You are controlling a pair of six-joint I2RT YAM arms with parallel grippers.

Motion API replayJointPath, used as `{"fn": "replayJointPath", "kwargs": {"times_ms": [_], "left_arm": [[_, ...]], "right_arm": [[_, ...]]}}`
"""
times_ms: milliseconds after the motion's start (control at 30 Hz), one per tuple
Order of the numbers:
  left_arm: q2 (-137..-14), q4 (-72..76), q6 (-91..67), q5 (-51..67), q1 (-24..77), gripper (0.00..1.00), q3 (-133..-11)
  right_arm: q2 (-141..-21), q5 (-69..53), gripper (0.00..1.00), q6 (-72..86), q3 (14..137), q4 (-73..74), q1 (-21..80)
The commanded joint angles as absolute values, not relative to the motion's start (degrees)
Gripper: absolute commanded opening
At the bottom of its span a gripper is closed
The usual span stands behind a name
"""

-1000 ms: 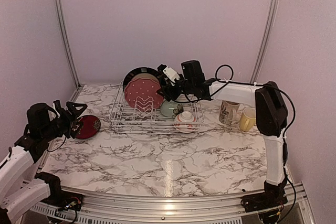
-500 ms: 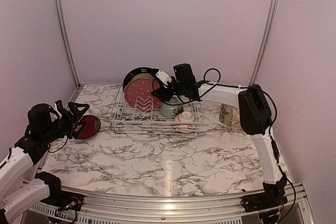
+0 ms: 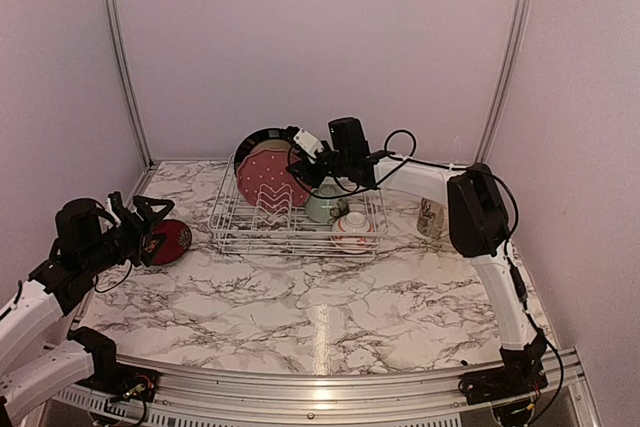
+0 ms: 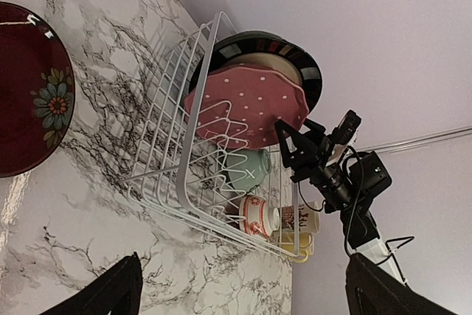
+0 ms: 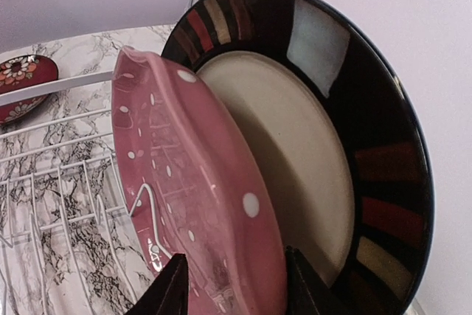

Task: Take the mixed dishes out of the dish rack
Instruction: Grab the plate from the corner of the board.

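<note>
My right hand (image 5: 236,289) reaches into the rack (image 3: 235,222) from the right. Its fingers are spread, one on each side of the pink dotted plate's (image 5: 192,182) rim, not yet pressed on it. The plate stands on edge between the prongs, with the black-rimmed plate (image 5: 324,153) just behind it; I can't tell whether they touch. I judge the lift should go straight up, or the rear finger may nudge that big plate. A green cup (image 3: 322,207) and a patterned bowl (image 3: 352,232) lie further right in the rack. My left hand (image 3: 150,225), also spread, hovers beside the small red plate (image 3: 172,239) on the worktop, well apart.
</note>
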State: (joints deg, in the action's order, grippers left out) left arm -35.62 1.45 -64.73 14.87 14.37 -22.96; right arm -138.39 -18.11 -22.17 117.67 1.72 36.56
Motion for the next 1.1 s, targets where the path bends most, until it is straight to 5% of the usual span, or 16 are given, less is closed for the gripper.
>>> {"fn": "replayJointPath", "kwargs": {"times_ms": [0, 533, 1067], "left_arm": [[-34.7, 0.6, -64.6, 13.4, 15.1, 0.99, -24.1], [-34.2, 0.1, -64.4, 12.3, 15.9, 0.99, -24.4], [-32.7, -1.5, -64.5, 11.6, 16.7, 0.99, -25.1]], "right_arm": [[-141.5, -20.3, 0.38, -22.7, 122.3, 3.6, 36.8], [-142.8, -24.4, 0.00, -25.8, 126.1, 6.3, 35.4], [-140.3, -24.6, 0.00, -24.3, 127.3, 4.9, 35.2]]}}
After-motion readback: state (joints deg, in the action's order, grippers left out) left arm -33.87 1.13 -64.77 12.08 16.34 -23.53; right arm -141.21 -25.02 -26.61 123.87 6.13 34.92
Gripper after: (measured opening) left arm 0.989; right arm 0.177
